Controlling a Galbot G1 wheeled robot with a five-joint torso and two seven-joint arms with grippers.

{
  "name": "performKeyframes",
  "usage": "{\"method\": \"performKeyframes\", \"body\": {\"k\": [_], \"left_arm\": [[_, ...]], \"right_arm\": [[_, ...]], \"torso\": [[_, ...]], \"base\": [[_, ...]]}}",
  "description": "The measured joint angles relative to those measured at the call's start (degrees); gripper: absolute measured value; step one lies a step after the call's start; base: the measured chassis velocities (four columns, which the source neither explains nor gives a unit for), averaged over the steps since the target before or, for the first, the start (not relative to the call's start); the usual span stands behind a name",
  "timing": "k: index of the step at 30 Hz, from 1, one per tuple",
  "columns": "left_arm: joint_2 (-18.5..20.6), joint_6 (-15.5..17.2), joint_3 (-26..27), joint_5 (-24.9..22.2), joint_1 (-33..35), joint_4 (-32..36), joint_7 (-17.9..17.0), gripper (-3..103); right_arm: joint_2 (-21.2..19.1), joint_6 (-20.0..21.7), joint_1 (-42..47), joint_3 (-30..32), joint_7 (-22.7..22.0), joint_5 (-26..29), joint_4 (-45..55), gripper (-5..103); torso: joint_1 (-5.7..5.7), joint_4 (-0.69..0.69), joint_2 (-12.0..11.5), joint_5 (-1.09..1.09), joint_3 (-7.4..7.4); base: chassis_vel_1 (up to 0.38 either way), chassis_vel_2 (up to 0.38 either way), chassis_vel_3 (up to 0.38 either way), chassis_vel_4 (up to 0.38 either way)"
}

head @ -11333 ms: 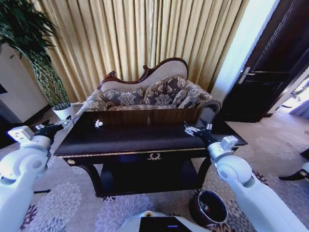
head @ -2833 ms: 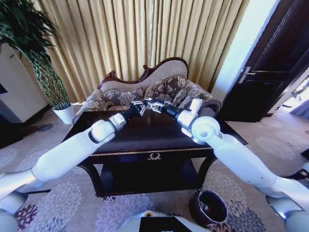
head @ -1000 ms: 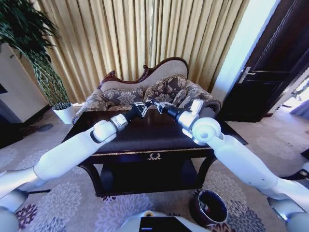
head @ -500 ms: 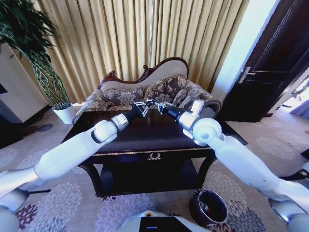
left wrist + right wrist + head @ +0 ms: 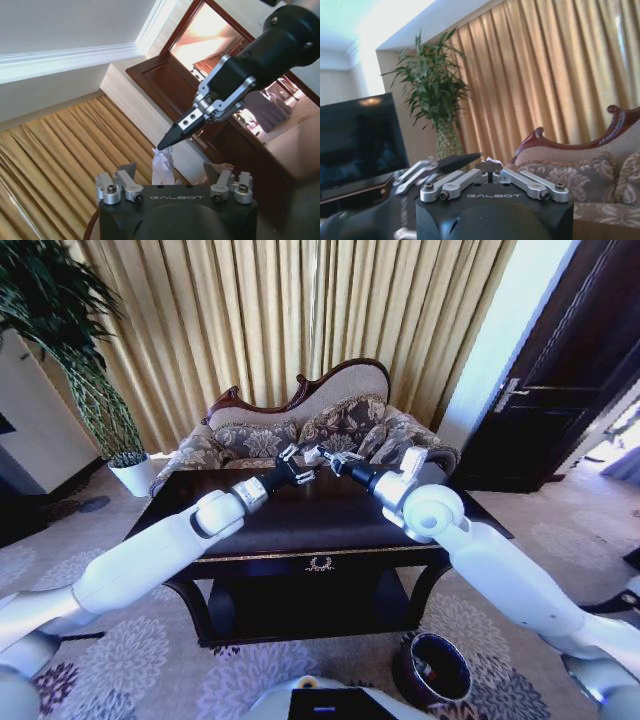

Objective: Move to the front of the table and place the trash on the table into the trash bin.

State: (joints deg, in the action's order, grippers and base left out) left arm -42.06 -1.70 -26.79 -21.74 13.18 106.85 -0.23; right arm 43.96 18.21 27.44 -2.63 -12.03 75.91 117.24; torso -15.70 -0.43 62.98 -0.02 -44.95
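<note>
Trash bin (image 5: 434, 672) wholly in view just above bottom edge.

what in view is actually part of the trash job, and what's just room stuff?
Job:
- table
- trash bin
- white scrap
- right gripper, jaws shut on the scrap above the table
- left gripper, jaws open around the scrap

Just there:
- sofa
- potted plant
- curtains
- door

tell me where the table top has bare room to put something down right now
The table top looks bare along the front edge above the gold emblem and toward its right end. The back centre is crowded: left gripper and right gripper meet there over a white scrap.
</note>
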Motion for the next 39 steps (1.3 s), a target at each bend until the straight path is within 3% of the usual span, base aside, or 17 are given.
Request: {"method": "performKeyframes", "body": {"k": [2, 3, 5, 6, 14, 17, 23, 25, 29, 31, 32, 35, 37, 39], "left_arm": [[0.16, 0.00, 0.49, -0.05, 0.36, 0.11, -0.18, 78], [0.41, 0.00, 1.10, -0.22, 0.80, 0.22, -0.43, 89], [0.71, 0.00, 1.99, -0.72, 1.42, 0.38, -0.69, 89], [1.08, 0.03, 3.13, -1.54, 2.28, 0.63, -1.04, 97], [3.54, 4.65, 13.39, -8.80, 9.03, 3.57, -2.36, 100], [3.71, 8.48, 20.44, -13.83, 12.62, 5.28, -4.91, 100], [4.78, 13.23, 29.06, -19.25, 18.14, 8.08, -9.54, 100], [6.07, 15.63, 33.56, -22.65, 22.09, 9.82, -14.67, 100], [7.05, 17.86, 37.62, -25.32, 25.24, 10.99, -17.86, 100], [7.92, 20.85, 43.35, -28.98, 28.60, 11.82, -20.60, 100], [7.92, 20.85, 43.35, -28.98, 28.60, 11.82, -20.60, 100], [8.56, 24.37, 53.63, -32.60, 34.75, 13.01, -22.52, 100], [8.57, 24.86, 55.43, -33.10, 35.95, 13.33, -22.64, 100], [8.18, 26.55, 61.94, -34.28, 40.96, 14.10, -23.04, 100]], "right_arm": [[0.07, -0.05, 0.10, 0.76, -0.01, -0.34, -0.50, 0], [0.05, -0.08, 0.22, 1.43, 0.00, -0.80, -0.92, 0], [-0.02, -0.11, 0.46, 2.34, -0.01, -1.08, -1.33, 0], [-0.11, -0.17, 0.75, 3.21, 0.00, -1.49, -1.71, 0], [-1.79, -1.30, 5.04, 9.08, -0.01, -9.59, -3.80, 0], [-2.77, -1.29, 8.73, 11.94, -0.13, -13.99, -3.84, 0], [-3.74, -0.87, 13.86, 15.47, -0.87, -18.29, -3.56, 0], [-4.00, -0.75, 16.78, 17.77, -1.13, -19.83, -3.38, 0], [-4.02, -0.69, 18.31, 19.13, -1.30, -21.05, -3.32, 0], [-4.20, -0.59, 19.29, 20.10, -1.53, -22.28, -3.35, 0], [-4.20, -0.59, 19.29, 20.10, -1.53, -22.28, -3.35, 0], [-4.93, -0.55, 20.66, 21.40, -1.53, -23.42, -2.86, 0], [-5.04, -0.54, 20.92, 21.67, -1.53, -23.53, -2.70, 0], [-5.51, -0.53, 21.93, 22.84, -1.49, -23.77, -2.17, 0]], "torso": [[0.00, 0.00, 0.00, 0.01, 0.00], [0.00, 0.00, 0.00, 0.00, 0.00], [0.00, 0.00, 0.00, 0.00, 0.00], [0.00, 0.00, 0.00, 0.00, 0.00], [0.00, 0.00, 0.00, 0.00, 0.00], [0.00, 0.00, 0.00, 0.00, 0.00], [0.00, 0.00, 0.00, 0.00, 0.01], [0.00, 0.00, 0.00, -0.01, 0.01], [0.00, 0.00, 0.00, 0.00, 0.01], [0.00, 0.00, 0.00, 0.00, 0.01], [0.00, 0.00, 0.00, 0.00, 0.01], [0.00, 0.00, 0.00, 0.00, 0.01], [0.00, 0.00, 0.00, 0.01, 0.01], [0.01, 0.02, 0.00, -0.02, 0.01]], "base": [[0.000, 0.000, 0.000, 0.000], [0.000, 0.000, 0.000, 0.000], [0.000, 0.000, 0.000, 0.000], [0.000, 0.000, 0.000, 0.000], [0.000, 0.000, 0.000, 0.000], [0.000, 0.000, 0.000, 0.000], [0.000, 0.000, 0.000, 0.000], [0.000, 0.000, 0.000, 0.000], [0.000, 0.000, 0.000, 0.000], [0.000, 0.000, 0.000, 0.000], [0.000, 0.000, 0.000, 0.000], [0.000, 0.000, 0.000, 0.000], [0.000, 0.000, 0.000, 0.000], [0.000, 0.000, 0.000, 0.000]]}}
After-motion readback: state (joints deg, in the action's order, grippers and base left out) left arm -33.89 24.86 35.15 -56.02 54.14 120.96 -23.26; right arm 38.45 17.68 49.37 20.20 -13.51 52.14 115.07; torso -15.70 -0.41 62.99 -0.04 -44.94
